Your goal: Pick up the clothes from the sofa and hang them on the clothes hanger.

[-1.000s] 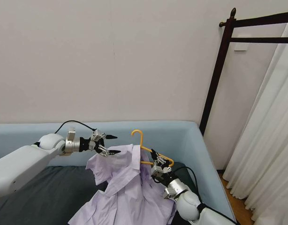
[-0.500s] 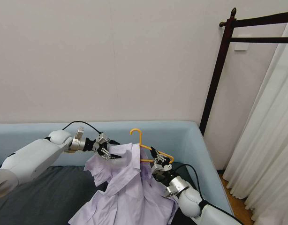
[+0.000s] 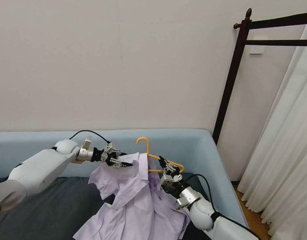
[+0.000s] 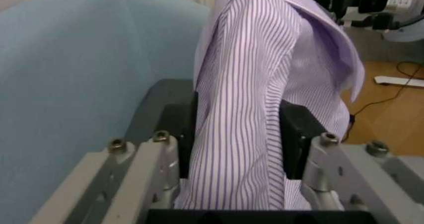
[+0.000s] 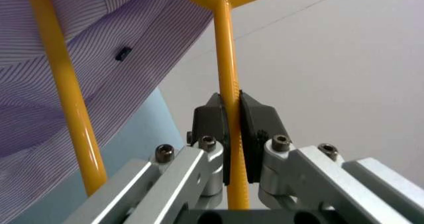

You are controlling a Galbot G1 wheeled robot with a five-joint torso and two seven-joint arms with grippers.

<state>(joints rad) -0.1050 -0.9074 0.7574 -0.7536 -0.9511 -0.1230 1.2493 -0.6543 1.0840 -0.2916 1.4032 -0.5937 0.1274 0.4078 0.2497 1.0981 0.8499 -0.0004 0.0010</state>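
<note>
A lilac pinstriped shirt (image 3: 138,205) is draped on a yellow plastic hanger (image 3: 147,150) and held up between the two arms above the dark seat cushion (image 3: 43,205) of a pale blue sofa (image 3: 198,145), towards the sofa's right end. The shirt's lower part trails down onto the seat. The left gripper (image 3: 116,160) reaches in from the robot's left at shoulder height of the garment, and in its wrist view the jaws are closing on a fold of the striped cloth between their black pads (image 4: 177,134). The right gripper (image 3: 167,172) comes up from below on the robot's right, with its jaws pressed together on a thin yellow bar of the hanger, so that the hook rises free above the collar in front of the sofa's backrest. A dark wooden clothes rack (image 3: 232,75) stands beyond the sofa's right arm, well apart from the hanger, with a white curtain (image 3: 288,150) just beside it.
</note>
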